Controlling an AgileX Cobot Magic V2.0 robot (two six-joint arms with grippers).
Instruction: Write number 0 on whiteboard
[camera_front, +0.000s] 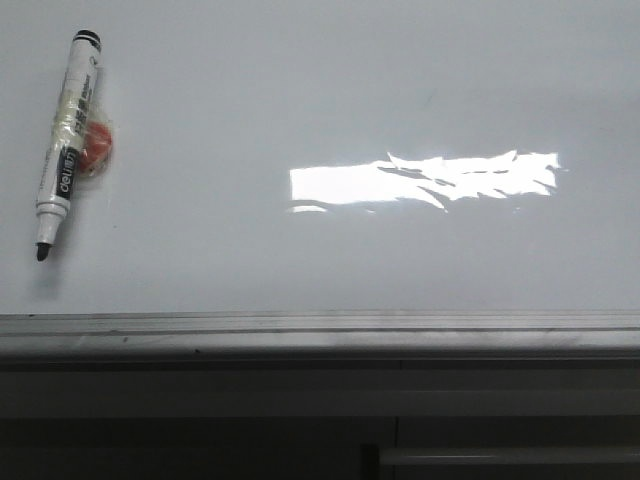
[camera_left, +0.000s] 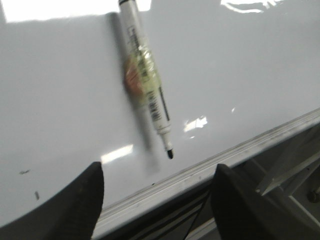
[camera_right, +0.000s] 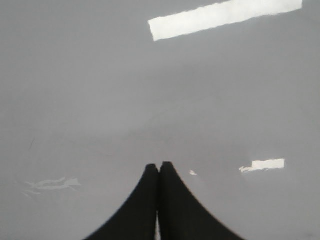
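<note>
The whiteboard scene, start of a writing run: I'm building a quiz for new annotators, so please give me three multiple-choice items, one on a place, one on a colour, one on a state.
1. Where on the whiteboard does the marker lie, in the front view?
A. far left
B. centre, on the glare
C. far right

2. What colour is the marker's tip?
A. red
B. black
C. blue

3. How do the grippers stand?
A. both open
B. left shut, right open
C. left open, right shut

Answers:
1. A: the marker lies flat near the board's left edge, well clear of the glare patch.
2. B: the uncapped tip is black in both the front and left wrist views.
3. C: the left gripper shows fingers wide apart, empty, while the right gripper has fingers pressed together with nothing between.
</note>
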